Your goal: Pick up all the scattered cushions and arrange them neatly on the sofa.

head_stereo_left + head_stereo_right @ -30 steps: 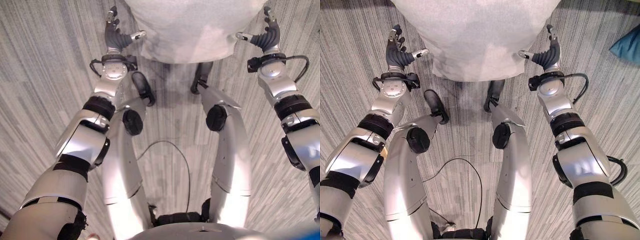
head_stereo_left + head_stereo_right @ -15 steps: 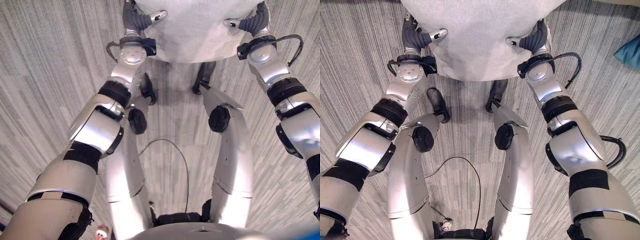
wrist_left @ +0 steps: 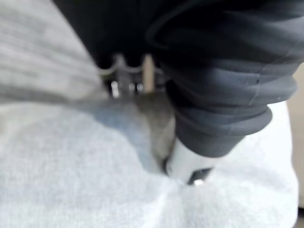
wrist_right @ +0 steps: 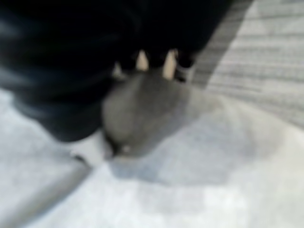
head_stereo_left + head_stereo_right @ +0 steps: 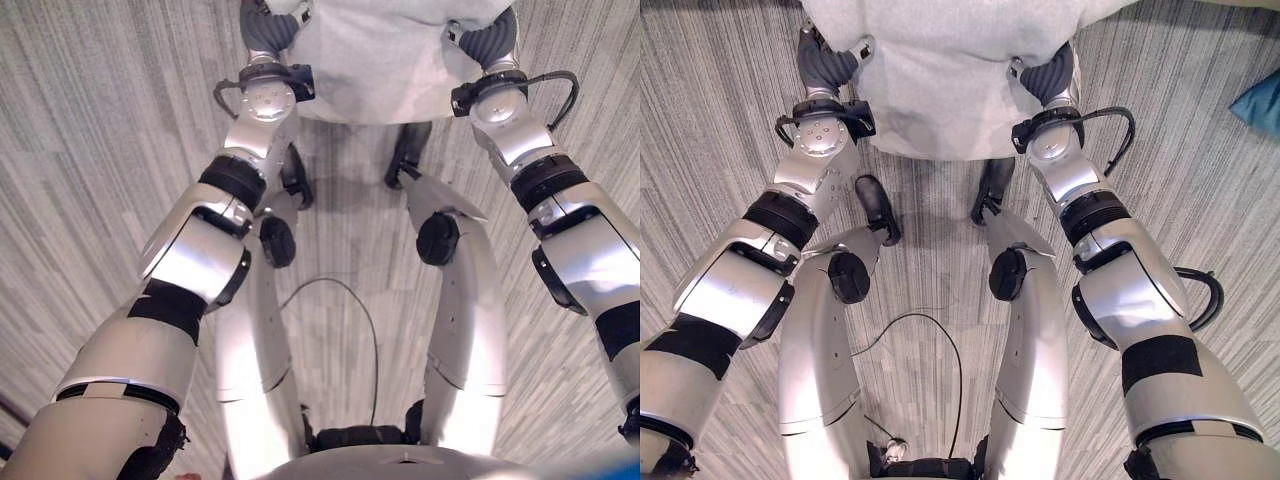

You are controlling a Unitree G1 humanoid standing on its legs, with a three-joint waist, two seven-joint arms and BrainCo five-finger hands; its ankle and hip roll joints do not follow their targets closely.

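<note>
Pale grey fabric, soft-looking: the cushion [image 5: 945, 70] lies on the striped carpet [image 5: 710, 130] right in front of the robot. The left hand [image 5: 825, 62] and right hand [image 5: 1048, 75] squeeze it from opposite sides, thumbs dug into the cover, which dimples around them in the wrist views. I'd guess it's light and squashy, so it'll sag if held by one edge. Gripping both sides near the corners seems sensible. A teal cushion [image 5: 1258, 98] lies well off to the right.

Matt, nubbly pale-grey cloth cushion [image 5: 940, 70] on streaked grey carpet [image 5: 710, 120].
</note>
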